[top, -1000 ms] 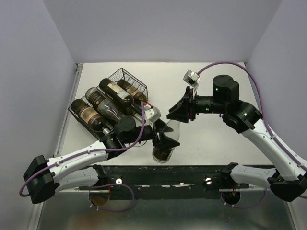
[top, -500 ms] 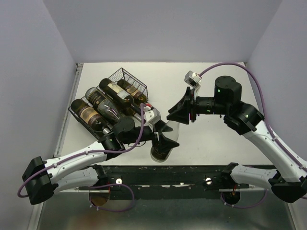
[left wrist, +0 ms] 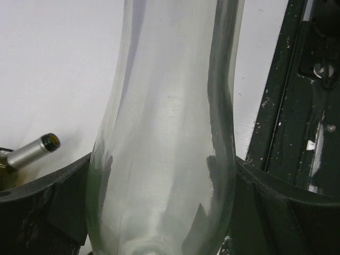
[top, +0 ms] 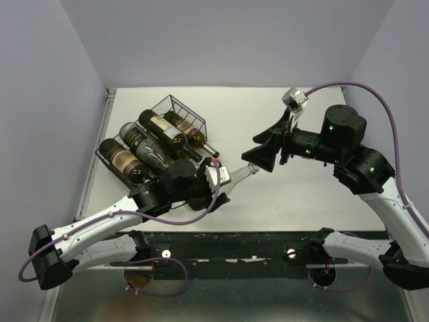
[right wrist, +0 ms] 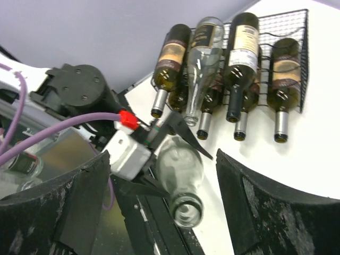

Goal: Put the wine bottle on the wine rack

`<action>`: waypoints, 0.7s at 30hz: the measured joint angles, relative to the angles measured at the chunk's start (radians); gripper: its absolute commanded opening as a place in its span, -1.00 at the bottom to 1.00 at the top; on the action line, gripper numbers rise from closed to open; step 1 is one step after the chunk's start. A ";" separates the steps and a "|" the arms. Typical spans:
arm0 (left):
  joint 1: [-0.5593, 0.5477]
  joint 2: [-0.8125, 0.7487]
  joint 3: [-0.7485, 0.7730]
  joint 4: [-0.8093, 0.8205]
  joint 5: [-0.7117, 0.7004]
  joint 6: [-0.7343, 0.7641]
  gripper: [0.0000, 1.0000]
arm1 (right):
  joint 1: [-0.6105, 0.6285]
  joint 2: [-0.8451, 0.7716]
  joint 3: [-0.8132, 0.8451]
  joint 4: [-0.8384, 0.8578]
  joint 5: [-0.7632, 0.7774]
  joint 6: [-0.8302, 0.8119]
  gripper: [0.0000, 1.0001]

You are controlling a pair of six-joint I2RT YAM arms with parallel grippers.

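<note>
Right gripper [top: 251, 151] just let go, jaws apart, backed off right. Left gripper [top: 201, 184] alone clamps the clear glass wine bottle [top: 238, 174]. Handover not done yet; right gripper closes on the bottle again next.

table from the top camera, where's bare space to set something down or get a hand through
Bare: the back strip of the table from the wine rack to the right wall, and the near-right patch between the right gripper and the near edge. Crowded: the left, where the bottle-filled rack, the left gripper and its clear bottle sit close together.
</note>
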 measured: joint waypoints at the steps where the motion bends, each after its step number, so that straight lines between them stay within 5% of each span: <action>1: 0.000 -0.009 0.011 -0.022 -0.018 0.035 -1.00 | 0.000 0.002 0.012 -0.022 0.022 0.005 0.75; 9: -0.002 -0.053 0.078 -0.091 -0.040 0.245 -1.00 | 0.000 0.040 0.063 -0.202 0.169 0.012 0.77; 21: -0.077 0.014 0.180 -0.146 -0.095 0.520 -1.00 | 0.000 0.069 0.010 -0.309 0.160 0.046 0.76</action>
